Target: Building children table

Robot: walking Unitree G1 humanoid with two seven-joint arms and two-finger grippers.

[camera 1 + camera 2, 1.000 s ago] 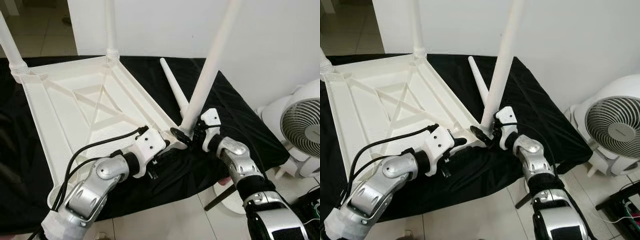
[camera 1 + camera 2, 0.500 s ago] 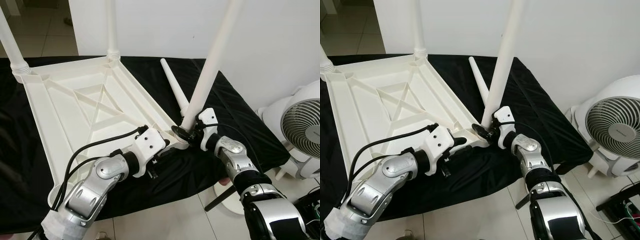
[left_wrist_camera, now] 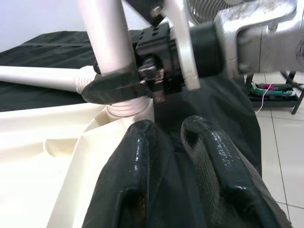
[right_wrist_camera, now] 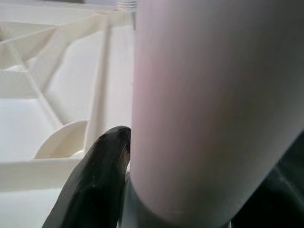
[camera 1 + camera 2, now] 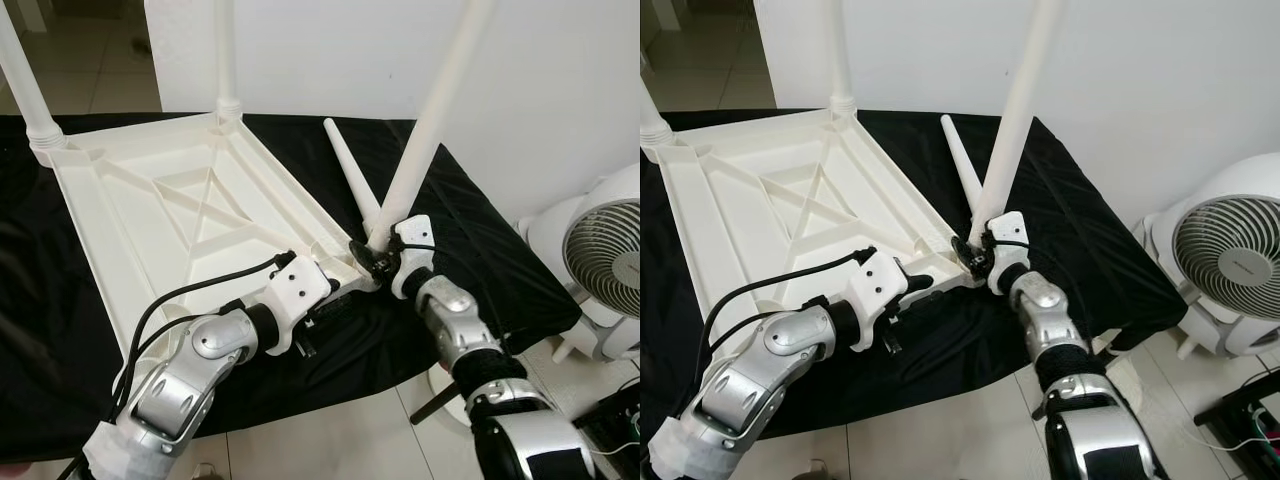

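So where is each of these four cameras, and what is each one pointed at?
Left eye view: head, looking down at upturned table top; both arms show.
Right eye view: same scene, with fan.
Left wrist view: along left gripper, facing right gripper clamping the leg.
Right wrist view: against that leg, one finger showing.
All four share the leg.

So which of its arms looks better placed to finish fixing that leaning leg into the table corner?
The right, probably. The right gripper is clamped round the base of the leaning leg at the corner socket, while the left gripper rests at the tabletop edge.
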